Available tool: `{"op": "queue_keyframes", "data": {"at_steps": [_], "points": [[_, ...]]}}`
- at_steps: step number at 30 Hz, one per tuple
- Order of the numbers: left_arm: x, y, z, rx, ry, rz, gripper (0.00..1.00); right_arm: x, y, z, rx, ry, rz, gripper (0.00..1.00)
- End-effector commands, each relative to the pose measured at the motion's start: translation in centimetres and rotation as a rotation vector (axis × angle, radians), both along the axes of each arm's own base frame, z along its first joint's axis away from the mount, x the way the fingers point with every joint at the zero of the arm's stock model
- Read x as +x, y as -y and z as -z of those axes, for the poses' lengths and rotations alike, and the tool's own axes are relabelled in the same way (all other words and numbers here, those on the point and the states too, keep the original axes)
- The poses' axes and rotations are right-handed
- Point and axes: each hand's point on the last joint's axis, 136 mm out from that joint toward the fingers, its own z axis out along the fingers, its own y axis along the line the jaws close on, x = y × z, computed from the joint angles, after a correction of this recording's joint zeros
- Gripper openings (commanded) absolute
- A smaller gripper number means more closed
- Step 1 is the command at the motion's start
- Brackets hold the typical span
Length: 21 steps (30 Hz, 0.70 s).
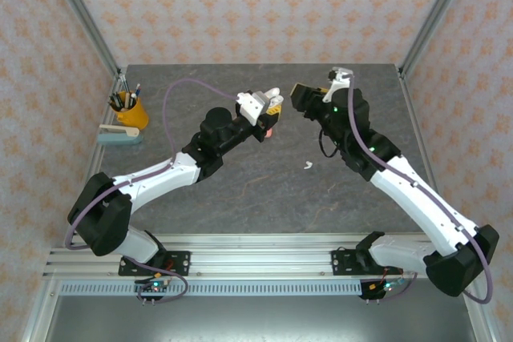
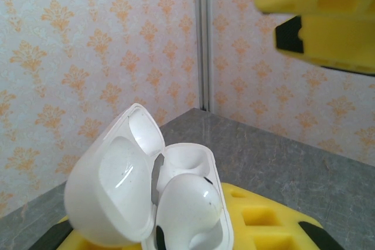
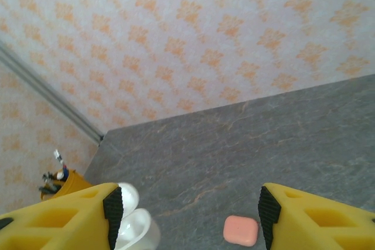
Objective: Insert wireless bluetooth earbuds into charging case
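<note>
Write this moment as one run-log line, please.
left claw: shut on open white case, bud inside | right claw: open, empty, near it | pink case: on table | loose bud: on table

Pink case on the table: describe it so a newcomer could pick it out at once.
On the grey table, look mid-table, just beneath the left tool. The pink case lies flat and closed, unlike the white case, held open in that tool.

Tabletop front open; pen cup far left; pink case mid-table.
</note>
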Motion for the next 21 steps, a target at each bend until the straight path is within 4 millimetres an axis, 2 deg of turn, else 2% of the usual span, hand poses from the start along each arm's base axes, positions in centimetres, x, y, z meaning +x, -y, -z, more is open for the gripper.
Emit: {"op": "queue_keyframes", "data": {"at_steps": [1, 4, 6, 8, 11, 15, 18, 21], "points": [[-1.3, -0.6, -2.8, -0.046, 0.076, 0.008, 0.0, 0.0, 3.0, 1.3, 0.003, -0.088, 0.113, 0.64], [-1.9, -0.9, -2.5, -0.022, 0.076, 0.014, 0.0, -0.1, 4.8, 4.4, -0.039, -0.216, 0.173, 0.65], [-2.4, -1.2, -2.1, -0.002, 0.075, 0.02, 0.0, -0.4, 5.1, 6.9, -0.07, -0.314, 0.169, 0.65], [-2.9, -1.7, -1.9, 0.012, 0.077, 0.019, 0.0, -0.9, 5.3, 9.7, -0.119, -0.414, 0.163, 0.65], [-3.8, -2.4, -1.5, 0.016, 0.073, 0.016, 0.0, -1.9, 5.5, 14.9, -0.196, -0.586, 0.161, 0.65], [-4.8, -3.1, -0.8, 0.021, 0.057, 0.02, 0.0, -3.4, 7.0, 20.7, -0.274, -0.781, 0.249, 0.64], [-5.3, -3.6, -0.4, 0.016, 0.046, 0.016, 0.0, -4.0, 7.7, 23.5, -0.258, -0.873, 0.346, 0.62], [-5.7, -4.1, -0.2, 0.007, 0.04, 0.007, 0.0, -3.7, 7.5, 25.0, -0.216, -0.924, 0.41, 0.62]]}}
